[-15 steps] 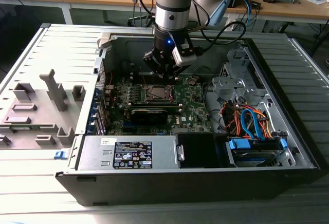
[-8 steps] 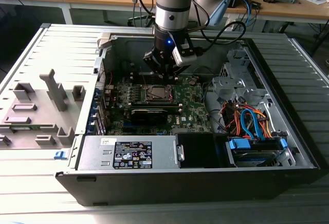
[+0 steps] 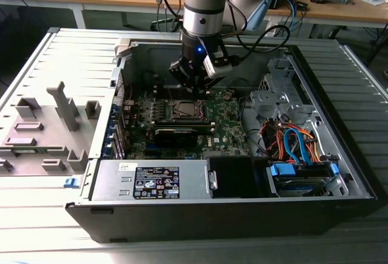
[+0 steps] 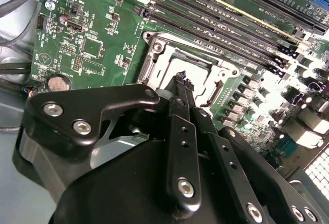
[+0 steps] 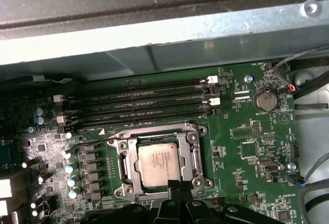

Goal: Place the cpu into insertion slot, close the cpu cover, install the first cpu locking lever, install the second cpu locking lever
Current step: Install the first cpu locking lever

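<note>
Beside memory slots (image 5: 146,103), hand (image 5: 180,185) over cpu cover (image 5: 159,165)

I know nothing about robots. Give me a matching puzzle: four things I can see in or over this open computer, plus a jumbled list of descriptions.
Things
1. cpu
2. end effector
3. coin battery
4. power supply box

Descriptions
A. grey, along the case wall nearest the exterior view
B. black, poised at the socket's edge
C. flat square, framed by the silver cpu cover
D. round and silver, on the green board

Pairs: 1-C, 2-B, 3-D, 4-A
</note>
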